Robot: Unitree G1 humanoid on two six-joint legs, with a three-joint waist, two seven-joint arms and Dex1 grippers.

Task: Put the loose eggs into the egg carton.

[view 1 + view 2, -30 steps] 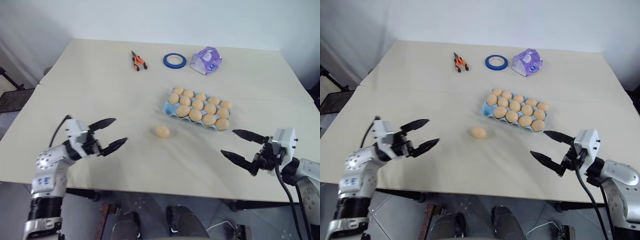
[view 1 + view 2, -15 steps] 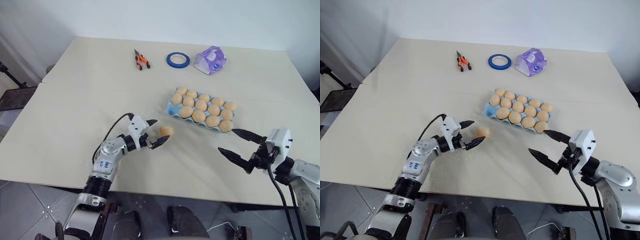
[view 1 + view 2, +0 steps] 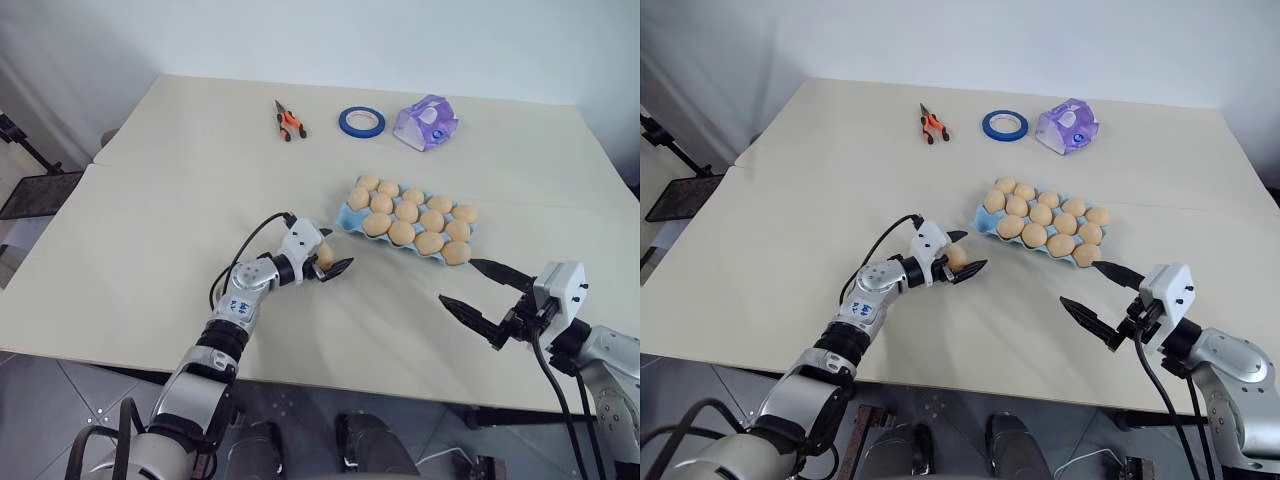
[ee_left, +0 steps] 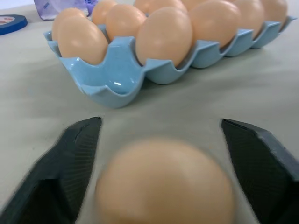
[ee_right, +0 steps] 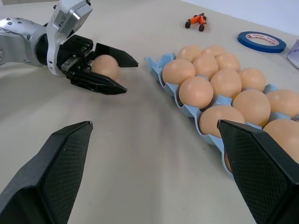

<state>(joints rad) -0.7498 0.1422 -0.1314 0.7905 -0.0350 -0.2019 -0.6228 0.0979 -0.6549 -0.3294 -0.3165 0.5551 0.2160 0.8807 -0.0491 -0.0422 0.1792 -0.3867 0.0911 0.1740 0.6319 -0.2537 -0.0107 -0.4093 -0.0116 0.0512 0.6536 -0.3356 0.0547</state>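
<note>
The loose egg (image 3: 957, 257) lies on the beige table (image 3: 790, 200) just short of the egg carton (image 3: 985, 214), between the left gripper (image 3: 962, 254) fingers, which flank it without clearly pressing. Nearer than the carton, the right gripper (image 3: 1088, 291) hovers spread wide, holding nothing. Beyond the carton sit pliers (image 3: 933, 123), blue tape ring (image 3: 1003, 125) and purple packet (image 3: 1067, 126) (near the white wall).

left gripper (image 3: 331, 262) fingers partly spread — right gripper (image 3: 484, 292) wide apart.
</note>
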